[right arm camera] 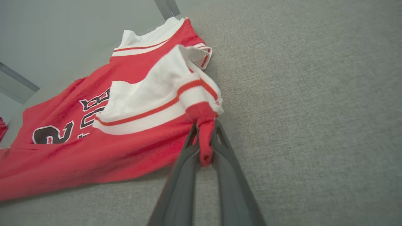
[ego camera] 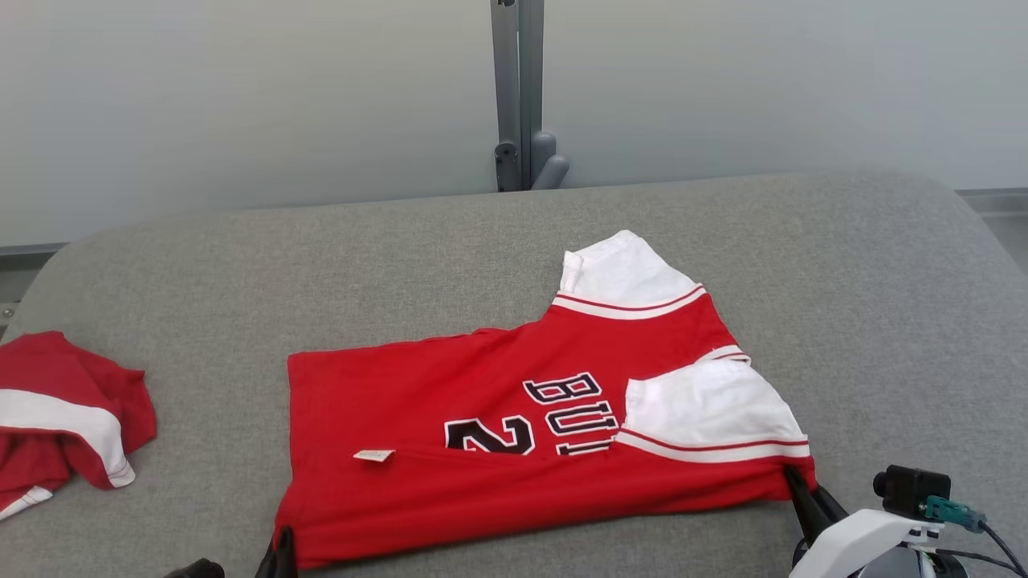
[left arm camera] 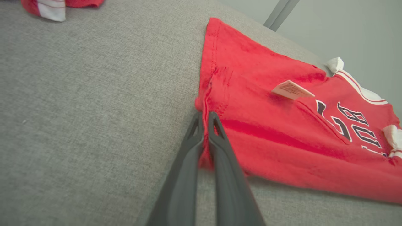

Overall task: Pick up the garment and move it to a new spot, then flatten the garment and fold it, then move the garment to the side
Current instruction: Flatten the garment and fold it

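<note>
The jersey (ego camera: 482,482) was lying partly folded across the lower middle of the head frame on the grey bench (ego camera: 321,257), with its white sleeves toward the right. My left fingers (left arm camera: 205,122) were pinched on its lower-left hem corner, and my right fingers (right arm camera: 204,131) were clamped on the lower-right corner by the sleeve. Another red-and-white garment (ego camera: 64,417) sat crumpled at the left edge.

Red-and-white garment (ego camera: 514,433) lies folded on grey surface (ego camera: 241,265).
</note>
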Available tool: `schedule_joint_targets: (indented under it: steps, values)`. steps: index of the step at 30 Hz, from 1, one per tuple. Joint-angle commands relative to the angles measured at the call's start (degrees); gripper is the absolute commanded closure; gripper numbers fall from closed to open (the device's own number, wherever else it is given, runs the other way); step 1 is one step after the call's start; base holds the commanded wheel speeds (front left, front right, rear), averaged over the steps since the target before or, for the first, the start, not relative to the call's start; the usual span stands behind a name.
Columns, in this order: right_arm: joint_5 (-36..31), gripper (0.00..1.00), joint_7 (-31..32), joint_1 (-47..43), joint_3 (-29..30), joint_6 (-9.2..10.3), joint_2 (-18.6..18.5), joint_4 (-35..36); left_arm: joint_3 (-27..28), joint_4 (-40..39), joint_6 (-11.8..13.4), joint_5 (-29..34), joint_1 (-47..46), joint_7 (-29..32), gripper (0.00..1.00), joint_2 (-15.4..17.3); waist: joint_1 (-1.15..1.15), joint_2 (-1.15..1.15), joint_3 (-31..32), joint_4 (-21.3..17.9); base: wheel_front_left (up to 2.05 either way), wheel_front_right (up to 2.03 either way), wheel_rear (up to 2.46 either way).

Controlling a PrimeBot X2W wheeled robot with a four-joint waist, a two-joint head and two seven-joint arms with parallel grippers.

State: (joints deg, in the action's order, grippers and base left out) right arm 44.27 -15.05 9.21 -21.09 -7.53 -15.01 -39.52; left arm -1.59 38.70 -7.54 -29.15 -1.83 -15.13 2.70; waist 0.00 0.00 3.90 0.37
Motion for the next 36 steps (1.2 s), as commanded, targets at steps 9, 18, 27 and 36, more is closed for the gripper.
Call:
schedule_joint_targets:
  steps: [9,18,27,36]
  values:
    - [-0.17,1.00,-0.14,-1.97,-1.37,0.09,-0.35,-1.92,0.33,1.56,0.11,0.19,0.83,0.00,0.82,0.39,0.00,0.00,-3.19,-0.44,0.00,0.00,0.00]
    - [-3.74,0.00,-0.14,-1.71,5.74,0.08,-0.83,1.03,3.94,-2.20,0.81,4.01,0.37,0.00,0.00,0.33,0.00,0.00,-3.70,-0.15,0.00,0.00,0.00]
    - [-12.33,0.00,-0.14,4.36,13.33,0.07,0.98,9.65,4.06,-2.83,0.55,7.81,-10.98,0.00,0.00,0.32,0.00,0.00,-12.28,0.69,0.00,0.00,0.00]
    - [-18.00,0.00,-0.14,12.88,14.20,0.08,3.29,10.88,3.85,4.07,0.60,11.71,-24.18,0.00,0.00,0.69,0.00,0.00,-19.61,0.17,0.00,0.00,0.00]
